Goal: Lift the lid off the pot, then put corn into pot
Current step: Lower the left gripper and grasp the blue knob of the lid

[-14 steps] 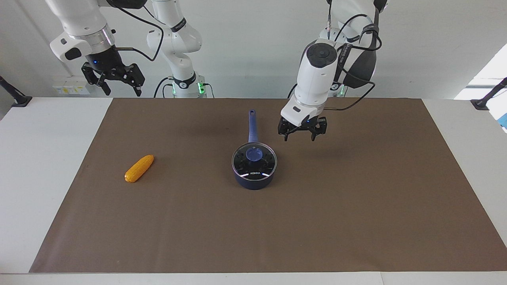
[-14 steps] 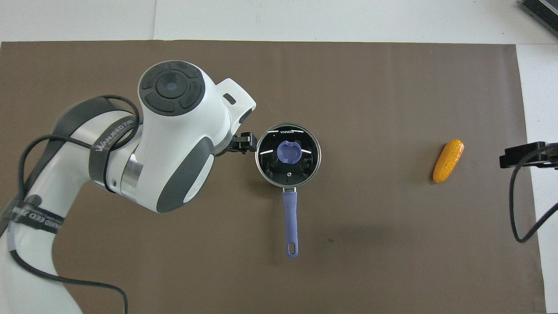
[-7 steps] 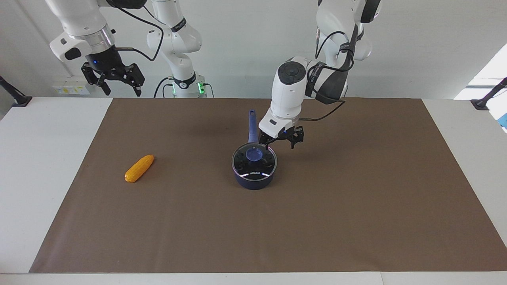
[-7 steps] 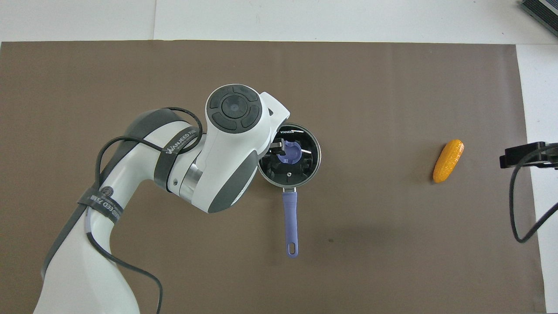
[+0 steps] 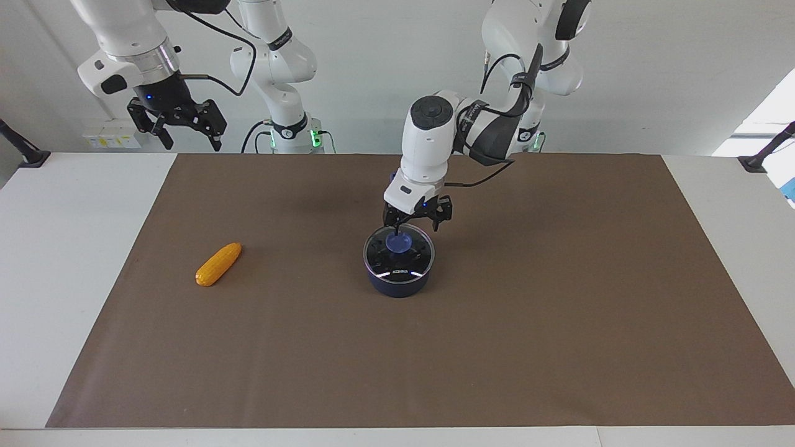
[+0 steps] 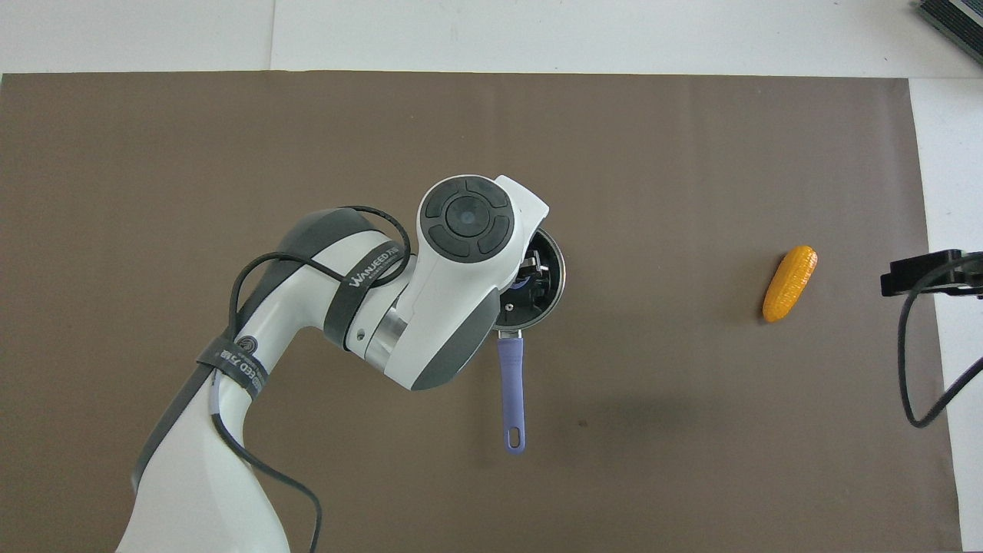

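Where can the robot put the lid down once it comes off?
The brown mat lies bare from the pot toward the left arm's end, and between pot and corn. It is crowded only at the pot, where the open left gripper hangs over the lid. The right gripper waits, open.

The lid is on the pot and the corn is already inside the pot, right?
Not quite. The lid is on the pot, but the corn lies on the brown mat, toward the right arm's end of the table. The facing view shows it.
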`<state>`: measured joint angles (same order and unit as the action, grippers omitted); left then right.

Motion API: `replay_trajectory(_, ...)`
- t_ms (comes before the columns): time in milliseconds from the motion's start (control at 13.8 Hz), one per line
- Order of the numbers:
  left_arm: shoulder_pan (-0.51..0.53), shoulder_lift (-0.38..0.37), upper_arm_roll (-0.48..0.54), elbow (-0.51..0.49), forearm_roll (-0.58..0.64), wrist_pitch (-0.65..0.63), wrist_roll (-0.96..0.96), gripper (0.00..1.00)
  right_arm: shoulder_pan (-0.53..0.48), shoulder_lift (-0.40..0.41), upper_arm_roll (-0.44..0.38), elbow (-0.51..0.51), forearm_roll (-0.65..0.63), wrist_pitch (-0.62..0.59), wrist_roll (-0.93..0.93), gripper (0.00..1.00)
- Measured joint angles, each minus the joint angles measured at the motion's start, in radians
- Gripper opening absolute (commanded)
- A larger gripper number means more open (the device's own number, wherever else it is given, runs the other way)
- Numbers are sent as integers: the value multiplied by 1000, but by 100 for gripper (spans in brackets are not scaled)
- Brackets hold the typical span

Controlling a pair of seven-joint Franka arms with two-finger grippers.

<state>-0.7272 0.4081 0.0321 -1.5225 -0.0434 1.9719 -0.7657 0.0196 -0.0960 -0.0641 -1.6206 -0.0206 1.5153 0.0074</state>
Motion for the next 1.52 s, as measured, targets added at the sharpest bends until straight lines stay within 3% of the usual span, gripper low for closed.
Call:
replay_trajectory(433,-30,117,1,121,0,0,-39,100,0,0,-2,-1,0,0,0,100)
replay_trajectory(939,-25,124,12,130,37,-12,-38,98,0,0,-3,-1,0,-1,0,100)
replay_trajectory(1156,-25,124,10,131,36,-12,-38,78,-1,0,-3,-1,0,-1,0,100)
replay_trajectory(1373,-26,124,7,136,36,-8,-38,51,-1,0,-3,-1,0,-1,0,100)
replay_trajectory(1517,-26,125,8,139,36,-10,-38,26,-1,0,-3,-1,0,-1,0,100)
